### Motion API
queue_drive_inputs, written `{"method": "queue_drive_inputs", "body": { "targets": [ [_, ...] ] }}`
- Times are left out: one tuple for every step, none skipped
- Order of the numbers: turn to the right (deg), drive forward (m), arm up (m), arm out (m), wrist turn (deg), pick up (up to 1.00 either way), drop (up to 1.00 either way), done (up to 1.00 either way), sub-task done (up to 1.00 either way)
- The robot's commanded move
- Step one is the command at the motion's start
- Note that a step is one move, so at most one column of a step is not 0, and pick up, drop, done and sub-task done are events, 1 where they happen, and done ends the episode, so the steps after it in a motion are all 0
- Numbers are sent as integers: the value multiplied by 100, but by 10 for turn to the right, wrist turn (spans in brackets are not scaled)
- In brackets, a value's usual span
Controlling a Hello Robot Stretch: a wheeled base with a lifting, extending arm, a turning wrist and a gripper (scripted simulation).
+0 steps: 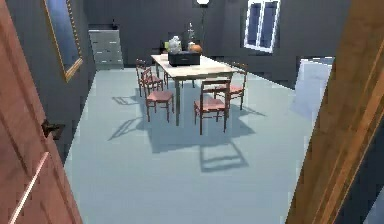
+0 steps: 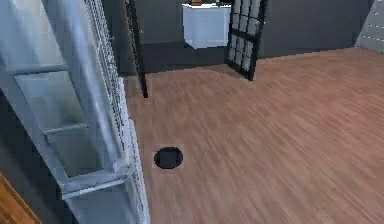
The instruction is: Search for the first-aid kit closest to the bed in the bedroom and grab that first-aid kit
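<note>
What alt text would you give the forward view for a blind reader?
Seen through an open doorway, a room with a pale floor holds a table ringed by red-seated chairs. A grey cabinet stands back left, a window back right, a framed picture on the left wall.

No readable text, label, number or sign was found in either view. Any print on the clutter atop the pale rectangular wooden dining table [image 1: 215, 68] was too small to make out, and the same went for the gold-framed wall picture [image 1: 62, 35].
</note>
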Motion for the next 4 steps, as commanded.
{"method": "queue_drive_inputs", "body": {
  "targets": [
    [0,75,0,0,0,0,0,0,0],
    [450,0,0,0,0,0,0,0,0],
    [0,100,0,0,0,0,0,0,0],
    [30,0,0,0,0,0,0,0,0]
  ]
}}
